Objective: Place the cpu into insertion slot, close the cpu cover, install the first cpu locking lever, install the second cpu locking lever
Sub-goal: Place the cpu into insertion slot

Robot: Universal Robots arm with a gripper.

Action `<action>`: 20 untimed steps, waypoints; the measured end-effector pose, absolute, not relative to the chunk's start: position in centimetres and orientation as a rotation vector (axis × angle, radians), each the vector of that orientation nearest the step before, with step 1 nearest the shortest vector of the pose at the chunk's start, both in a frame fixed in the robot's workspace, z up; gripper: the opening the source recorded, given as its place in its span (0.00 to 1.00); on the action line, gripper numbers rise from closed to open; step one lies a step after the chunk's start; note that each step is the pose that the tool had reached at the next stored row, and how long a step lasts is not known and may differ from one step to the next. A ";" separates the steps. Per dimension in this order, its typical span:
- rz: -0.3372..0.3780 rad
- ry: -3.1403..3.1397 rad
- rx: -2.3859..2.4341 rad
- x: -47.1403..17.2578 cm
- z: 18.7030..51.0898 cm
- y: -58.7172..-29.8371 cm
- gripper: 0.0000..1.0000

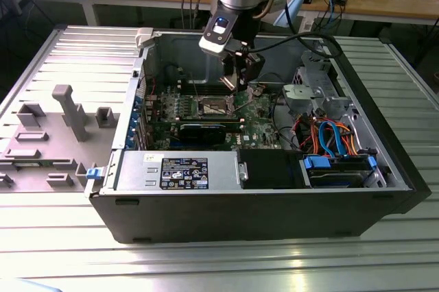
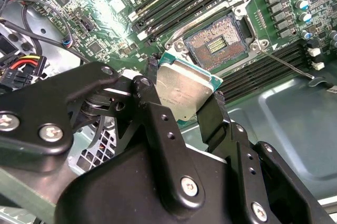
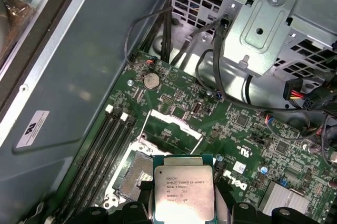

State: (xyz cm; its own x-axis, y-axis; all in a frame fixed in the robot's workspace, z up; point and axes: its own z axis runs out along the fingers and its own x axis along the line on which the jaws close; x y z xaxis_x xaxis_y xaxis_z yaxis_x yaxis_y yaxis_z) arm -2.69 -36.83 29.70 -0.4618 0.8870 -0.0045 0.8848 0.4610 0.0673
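Inside an open computer case, the black two-fingered end effector (image 2: 185, 93) pinches one small flat square silver-grey cpu (image 3: 183, 195) by opposite edges, clear of the one square metal-rimmed insertion slot (image 2: 218, 42) just below its fingertips. A good seating likely needs the chip level, corners matched, never scraping.

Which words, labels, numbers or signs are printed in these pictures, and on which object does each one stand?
No text is quoted here; only its place is given.
cpu, held by the end effector: several small printed lines on its metal top.
motherboard: a white logo beside the cpu.
White sticker on the case wall: a mark and tiny lines, too small to read.
Power supply label: too small to read.
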 end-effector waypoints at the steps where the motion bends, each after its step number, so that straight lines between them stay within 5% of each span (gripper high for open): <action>1: 0.085 2.650 1.612 -2.7 29.7 -36.8 0.55; 20: 0.083 2.622 1.653 -2.7 29.6 -36.8 0.55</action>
